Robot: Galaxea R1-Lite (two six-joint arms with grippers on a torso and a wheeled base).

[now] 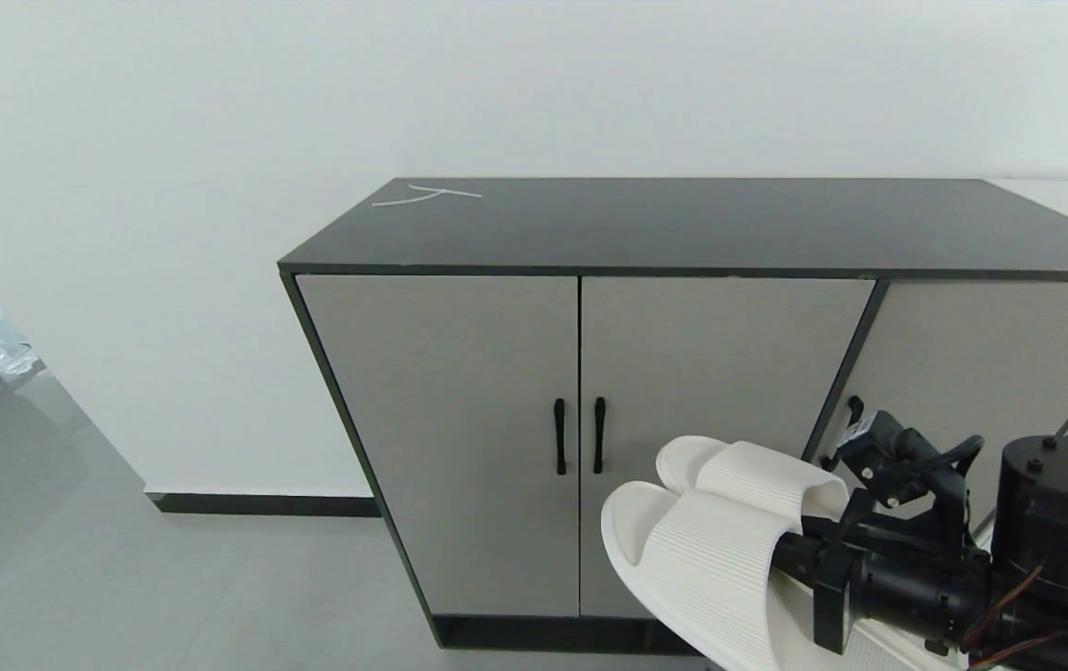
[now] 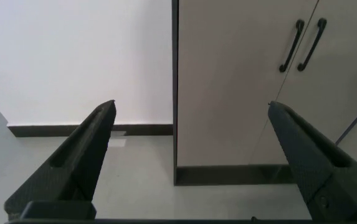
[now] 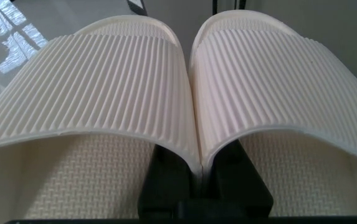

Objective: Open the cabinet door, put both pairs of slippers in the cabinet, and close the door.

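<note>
The cabinet (image 1: 683, 224) stands on the floor (image 1: 124, 578) against the wall (image 1: 217, 140), and before the door (image 1: 720, 354) right of its paired handles (image 1: 579, 436) the pair of slippers (image 1: 720, 531) hangs side by side, clamped in the right gripper (image 1: 804, 545).

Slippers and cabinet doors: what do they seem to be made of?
The slippers look like soft moulded foam or rubber, matt cream-white: ribbed straps, stippled footbeds, thick rounded edges. The cabinet doors seem to be laminated board, matt grey with a faint even texture and crisp flat edges. Their handles are black, perhaps painted metal; hard to say.
</note>
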